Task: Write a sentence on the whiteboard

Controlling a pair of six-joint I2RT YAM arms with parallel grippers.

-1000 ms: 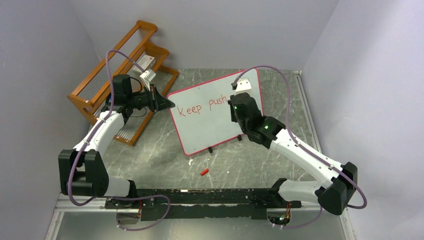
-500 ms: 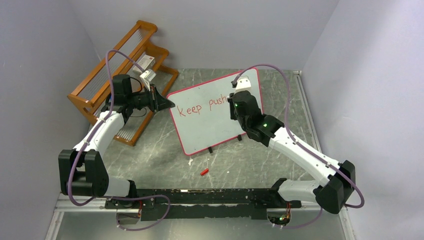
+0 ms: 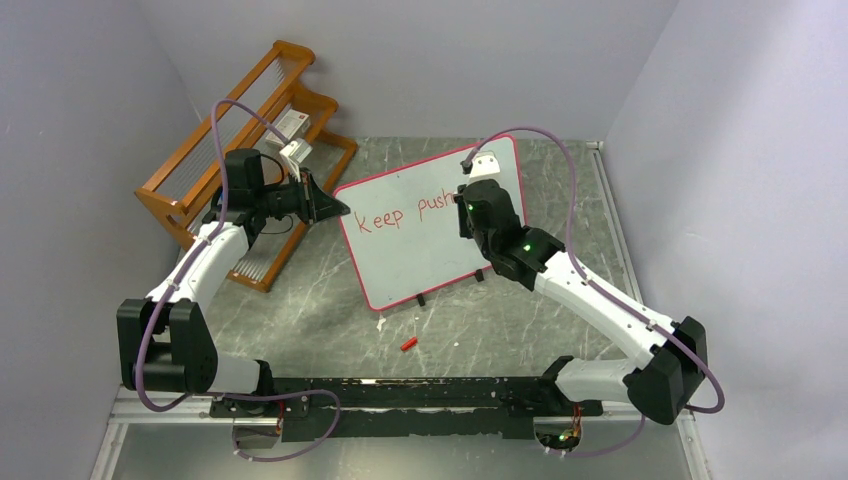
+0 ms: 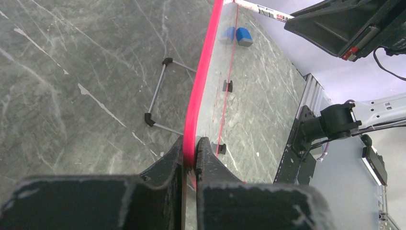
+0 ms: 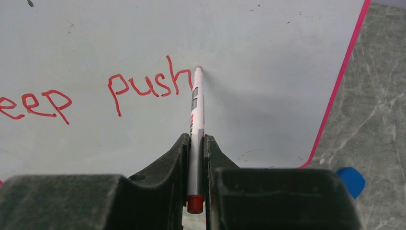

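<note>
The whiteboard (image 3: 420, 250) stands tilted on the table, white with a red-pink frame. The sentence (image 3: 405, 214) reads "Keep push" in red; the right wrist view shows "eep push" (image 5: 143, 86). My left gripper (image 3: 335, 208) is shut on the whiteboard's left frame edge (image 4: 203, 81). My right gripper (image 3: 463, 205) is shut on a white marker with a red end (image 5: 195, 120); its tip touches the board just right of the "h". The board's two black feet (image 3: 421, 299) rest on the table.
A wooden rack (image 3: 250, 150) stands at the back left behind my left arm. A red marker cap (image 3: 408, 343) lies on the marble table in front of the board. A blue block sits on the table in front of the board.
My right gripper has shifted slightly along the board with the marker, at the end of "push". The left gripper has not moved.
</note>
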